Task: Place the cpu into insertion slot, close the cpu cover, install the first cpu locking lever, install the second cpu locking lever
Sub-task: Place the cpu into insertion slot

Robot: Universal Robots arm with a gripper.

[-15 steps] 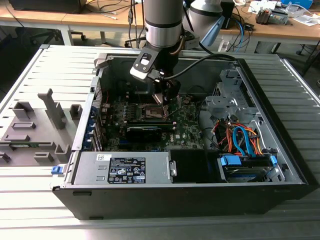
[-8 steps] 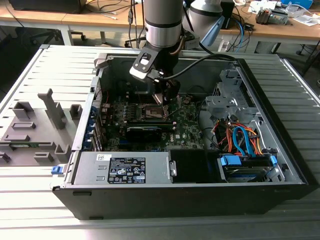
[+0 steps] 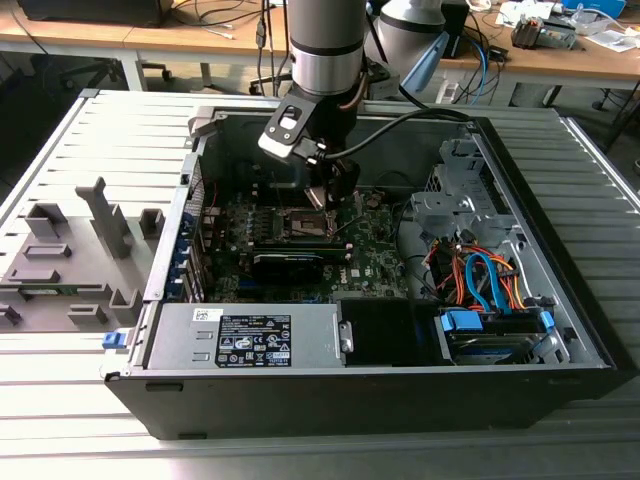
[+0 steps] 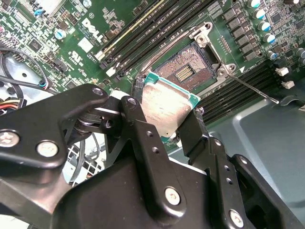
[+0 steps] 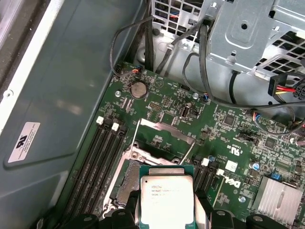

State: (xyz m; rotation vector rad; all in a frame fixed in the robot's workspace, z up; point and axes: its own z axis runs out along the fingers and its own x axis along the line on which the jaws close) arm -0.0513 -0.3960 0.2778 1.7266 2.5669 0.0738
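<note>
Gripper (image 4: 167,121) of mine is clamped on the cpu (image 4: 167,107), one black finger on each of two opposite edges, low inside the open computer case (image 3: 350,400).

That case lies on its side on a grey slatted table (image 3: 80,130). On the table, at the exterior view's left, sits a grey fixture (image 3: 70,260). My arm reaches down into the case over the green motherboard (image 3: 370,250).

In the first wrist view a perforated metal drive cage (image 5: 248,33) stands past the board's far edge, with black cables hanging in front of it. Long black memory slots (image 4: 143,28) run alongside the insertion slot (image 4: 186,71), which lies uncovered, its field of contacts showing inside the thin metal rim.

In the first wrist view the cpu cover (image 5: 162,129) is swung up off the socket. The chip hangs silvery top up, green edge showing, just over the near edge of the slot, not seated in it; in the second wrist view it looks slightly tilted. A thin wire locking lever (image 4: 252,87) sticks out from the socket's corner. A round coin battery (image 5: 138,88) sits beyond the cover.
</note>
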